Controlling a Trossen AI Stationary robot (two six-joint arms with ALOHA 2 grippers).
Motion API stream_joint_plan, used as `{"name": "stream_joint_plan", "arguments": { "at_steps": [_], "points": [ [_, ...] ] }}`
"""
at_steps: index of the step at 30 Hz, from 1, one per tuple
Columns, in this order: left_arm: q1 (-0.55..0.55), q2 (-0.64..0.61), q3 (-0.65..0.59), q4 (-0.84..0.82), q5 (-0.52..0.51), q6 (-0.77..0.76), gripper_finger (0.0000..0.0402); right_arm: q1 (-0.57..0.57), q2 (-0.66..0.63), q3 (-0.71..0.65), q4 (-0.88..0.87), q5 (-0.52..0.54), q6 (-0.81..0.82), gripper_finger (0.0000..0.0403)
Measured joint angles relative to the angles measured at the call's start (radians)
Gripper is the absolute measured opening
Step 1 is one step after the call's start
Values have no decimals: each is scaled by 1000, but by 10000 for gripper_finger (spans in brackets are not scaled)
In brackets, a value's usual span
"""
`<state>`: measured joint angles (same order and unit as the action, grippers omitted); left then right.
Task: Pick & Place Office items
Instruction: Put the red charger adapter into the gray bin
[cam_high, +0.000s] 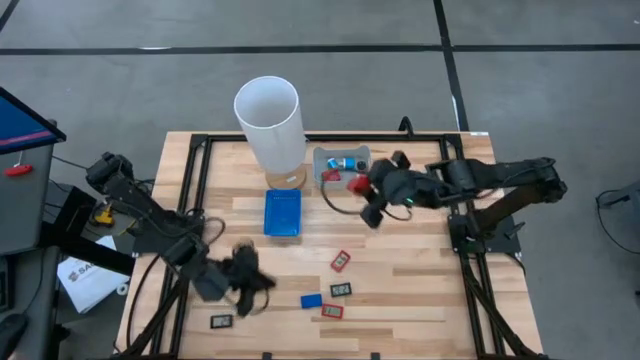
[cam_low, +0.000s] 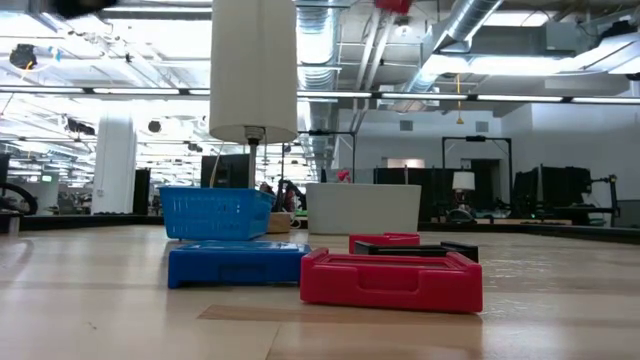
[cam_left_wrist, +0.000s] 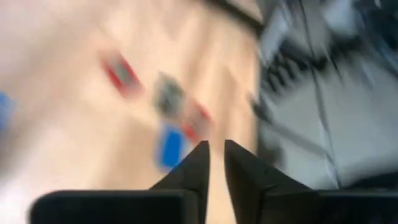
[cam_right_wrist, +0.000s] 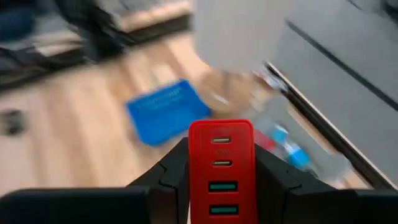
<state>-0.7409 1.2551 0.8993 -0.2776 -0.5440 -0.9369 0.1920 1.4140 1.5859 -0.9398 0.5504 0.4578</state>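
My right gripper hovers over the table's far middle, just in front of a clear tray next to the tall white cylinder. It is shut on a red rectangular piece with several ports. My left gripper is over the near left part of the table, fingers shut on nothing. A red piece, a black piece, a blue piece and another red piece lie flat to its right. A black piece lies by the near edge. My right gripper pinches the red piece by its two long sides, one finger on each. The ported face points back toward the wrist camera. The piece is lifted clear of the table and shows high in the low view.
The clear tray holds small blue and white bits. A black frame runs along the table's edges. In the low view a blue basket stands behind the near blue piece and red piece. Bare wood lies at the near right.
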Motion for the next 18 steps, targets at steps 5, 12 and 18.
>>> {"name": "stream_joint_plan", "arguments": {
  "at_steps": [5, 12, 18],
  "points": [
    [103, -130, 0, -6, -205, 183, 4, -170, 89, -6, -99, -57, 66, 108],
    [126, -386, 1, -190, -235, 328, 1, -378, 237, -5, 43, -350, 41, 108],
    [90, -483, 1, -343, -234, 301, 1, -496, 349, -6, 41, -404, 48, 108]
  ]
}}
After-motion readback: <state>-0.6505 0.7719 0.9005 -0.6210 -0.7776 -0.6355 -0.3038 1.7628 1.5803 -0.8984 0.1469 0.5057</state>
